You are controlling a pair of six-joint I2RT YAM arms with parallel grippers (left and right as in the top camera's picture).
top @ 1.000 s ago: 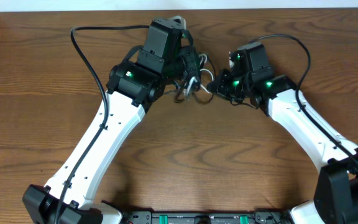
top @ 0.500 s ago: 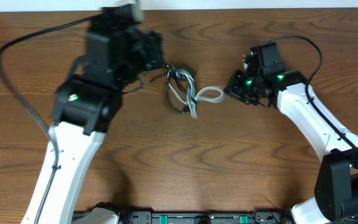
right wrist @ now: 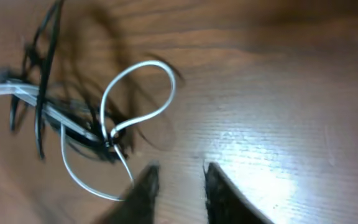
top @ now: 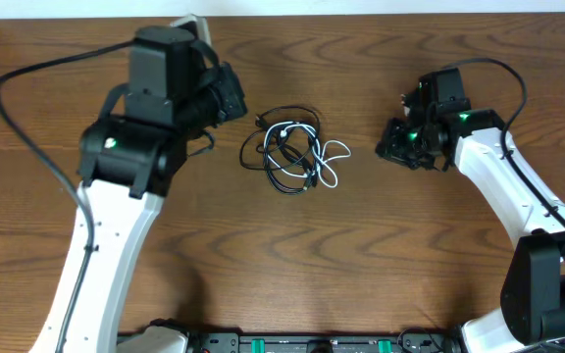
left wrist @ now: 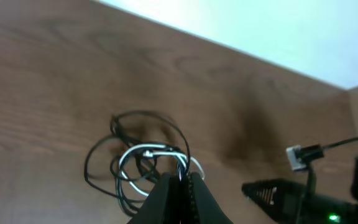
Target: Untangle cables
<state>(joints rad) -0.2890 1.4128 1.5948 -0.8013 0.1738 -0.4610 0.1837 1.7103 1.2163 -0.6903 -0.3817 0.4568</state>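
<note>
The black cable (top: 263, 162) and the white cable (top: 333, 154) lie in one loose tangle on the wooden table between my arms. My left gripper (top: 235, 98) is shut and empty, up and to the left of the tangle and apart from it. In the left wrist view its shut tips (left wrist: 180, 183) sit in front of the black loops (left wrist: 98, 155) and the white strand (left wrist: 143, 150). My right gripper (top: 388, 149) is open and empty, to the right of the tangle. In the right wrist view its fingers (right wrist: 179, 180) are just below the white loop (right wrist: 166, 81) and the black strands (right wrist: 45, 56).
The table's far edge (top: 361, 12) meets a white wall. A thick black arm wire (top: 27, 108) arcs over the table at the left, and another (top: 513, 83) loops over the right arm.
Both grippers have drawn back from the tangle, the left one to the left and the right one to the right. The white cable, stretched out half a second ago, now lies slack.
</note>
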